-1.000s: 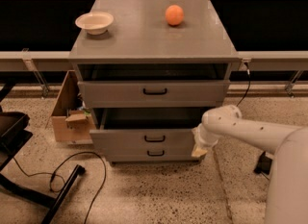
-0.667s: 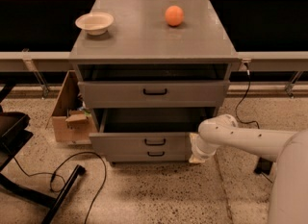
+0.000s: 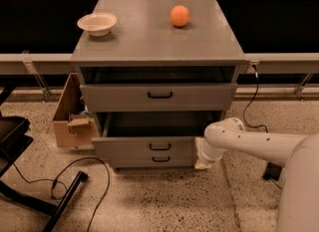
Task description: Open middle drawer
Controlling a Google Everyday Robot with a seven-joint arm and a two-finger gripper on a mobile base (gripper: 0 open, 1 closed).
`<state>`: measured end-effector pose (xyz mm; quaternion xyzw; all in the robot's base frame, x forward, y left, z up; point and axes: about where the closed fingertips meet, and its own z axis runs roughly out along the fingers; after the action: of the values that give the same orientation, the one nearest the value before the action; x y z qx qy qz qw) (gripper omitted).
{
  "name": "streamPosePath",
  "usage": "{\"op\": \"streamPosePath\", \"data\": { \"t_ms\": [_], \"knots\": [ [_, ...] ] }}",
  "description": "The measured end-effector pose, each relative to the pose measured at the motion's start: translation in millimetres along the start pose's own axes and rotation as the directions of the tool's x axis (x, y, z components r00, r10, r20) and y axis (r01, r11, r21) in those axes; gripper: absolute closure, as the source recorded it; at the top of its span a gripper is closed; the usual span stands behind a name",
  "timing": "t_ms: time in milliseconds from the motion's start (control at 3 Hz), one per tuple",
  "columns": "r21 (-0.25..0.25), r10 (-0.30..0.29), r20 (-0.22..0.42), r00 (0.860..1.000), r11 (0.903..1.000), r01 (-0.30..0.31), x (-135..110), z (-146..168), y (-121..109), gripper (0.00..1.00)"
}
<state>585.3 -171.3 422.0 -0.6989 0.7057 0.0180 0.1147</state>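
Observation:
The grey cabinet (image 3: 154,37) has three drawers. The middle drawer (image 3: 124,149), with a small black bar handle (image 3: 160,147), is pulled out, and its deep grey interior (image 3: 159,125) shows. My gripper (image 3: 202,159) is at the right end of that drawer's front, low near the floor. The white arm (image 3: 249,141) reaches to it from the right. The top drawer (image 3: 114,96), with the widest handle, stands slightly out. The short bottom drawer (image 3: 129,160) sits right under the middle one.
A white bowl (image 3: 97,23) and an orange (image 3: 180,15) sit on the cabinet top. A cardboard box (image 3: 70,121) stands at the cabinet's left. A black chair base (image 3: 30,196) and a cable (image 3: 94,186) lie on the floor at the left.
My arm's end has shifted a little to the left along the drawer's right edge. The middle drawer stays pulled out, its front slightly nearer to me.

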Motion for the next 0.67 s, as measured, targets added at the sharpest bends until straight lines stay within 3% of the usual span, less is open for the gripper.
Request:
{"op": "streamPosePath", "data": {
  "t_ms": [667],
  "knots": [
    [0.000, 0.000, 0.000, 1.000, 1.0000, 0.000, 0.0, 0.0, 0.0, 0.00]
  ]
}}
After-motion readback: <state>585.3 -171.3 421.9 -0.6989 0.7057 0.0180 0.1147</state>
